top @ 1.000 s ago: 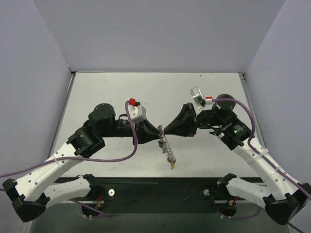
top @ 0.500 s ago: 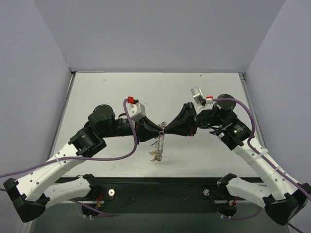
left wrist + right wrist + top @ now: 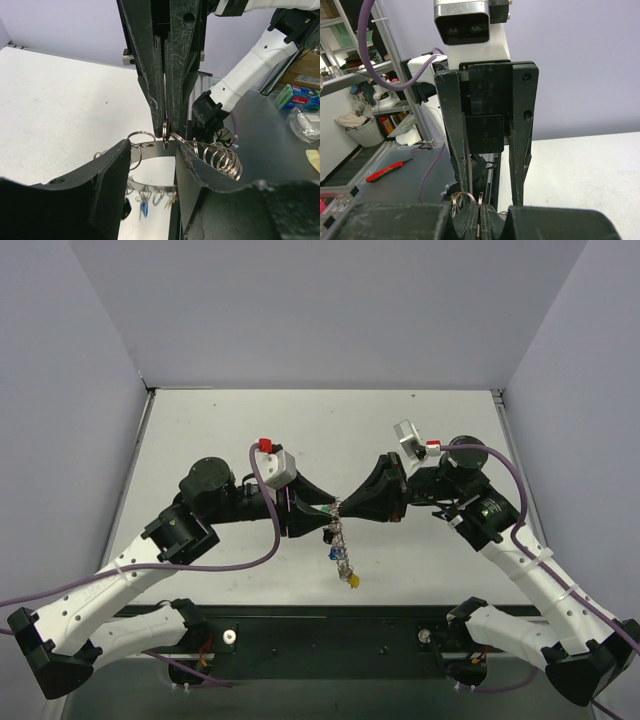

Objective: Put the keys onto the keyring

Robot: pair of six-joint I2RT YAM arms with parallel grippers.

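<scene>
1. Left arm. In the overhead view the left arm reaches from the lower left toward the centre of the white table (image 3: 220, 430). A purple cable (image 3: 262, 540) loops along it.

2. Left gripper (image 3: 322, 510). The black fingers (image 3: 107, 182) stand apart with a wide gap between them, and nothing is clamped. In the left wrist view (image 3: 152, 150) the gap occupies the lower centre. In the right wrist view (image 3: 491, 199) the two fingers stand upright, one on each side of the frame centre.

3. Keyring. The large round silvery metal keyring (image 3: 341, 545) with the bumpy, chain-like rim hangs off the table at the centre of the overhead view, seen edge-on from the gripper tips downward. In the left wrist view its wire loops (image 3: 220, 159) lie against the finger at lower right. Its band crosses the gap between the fingers.

4. Keys. The small keys (image 3: 335, 555) with coloured plastic heads hang on the keyring. A blue head sits mid-length and a yellow head (image 3: 354, 580) sits lowest. In the left wrist view they dangle at the bottom centre (image 3: 144, 209).

5. Right gripper (image 3: 347, 508). The fingers are closed together and pinch the top of the keyring (image 3: 461, 199). In the left wrist view this gripper (image 3: 165, 131) descends from the top centre. In its own view the tips (image 3: 480, 212) meet at the bottom centre.
</scene>
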